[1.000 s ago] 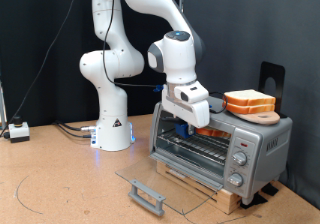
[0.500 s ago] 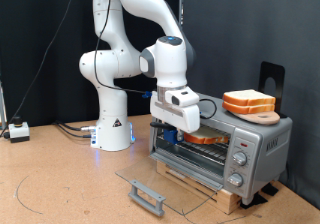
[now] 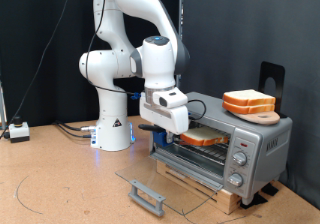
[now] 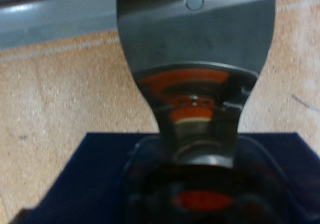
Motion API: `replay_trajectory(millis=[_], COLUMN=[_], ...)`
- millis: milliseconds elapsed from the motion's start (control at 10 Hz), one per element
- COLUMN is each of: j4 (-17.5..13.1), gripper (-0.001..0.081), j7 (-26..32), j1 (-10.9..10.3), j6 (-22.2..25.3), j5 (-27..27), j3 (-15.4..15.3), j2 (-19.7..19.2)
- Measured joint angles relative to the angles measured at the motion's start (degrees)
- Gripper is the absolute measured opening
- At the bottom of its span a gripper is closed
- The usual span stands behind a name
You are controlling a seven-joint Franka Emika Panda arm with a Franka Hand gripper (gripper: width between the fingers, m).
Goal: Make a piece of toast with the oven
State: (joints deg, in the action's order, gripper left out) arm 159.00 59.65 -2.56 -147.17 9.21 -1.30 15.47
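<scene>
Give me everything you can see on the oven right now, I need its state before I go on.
The oven is a boxy silver-grey countertop toaster oven at the exterior view's right, raised on a low wooden base. Its glass door lies folded down flat toward the camera, grey bar handle at its front edge. Two round knobs run down the right panel. One bread slice lies inside on the rack; a stack of slices sits on the roof. The gripper hangs at the open mouth, not visibly touching the oven.
</scene>
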Motion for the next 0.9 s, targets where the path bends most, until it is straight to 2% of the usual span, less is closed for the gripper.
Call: replay_trajectory(millis=[400, 500, 700, 800, 900], j4=[-1.6, -2.1, -3.0, -2.9, -3.1], gripper=[0.0396, 0.0396, 0.0396, 0.0396, 0.0396], j7=[3.5, 4.8, 9.9, 9.5, 9.7], j1=[3.1, 3.4, 3.3, 3.3, 3.3], j6=[3.0, 3.8, 4.1, 4.4, 6.2], j5=[0.0, 0.5, 6.1, 5.4, 7.1], j3=[3.5, 4.7, 7.6, 7.3, 7.6], j2=[-0.3, -0.4, -0.4, -0.4, -0.3])
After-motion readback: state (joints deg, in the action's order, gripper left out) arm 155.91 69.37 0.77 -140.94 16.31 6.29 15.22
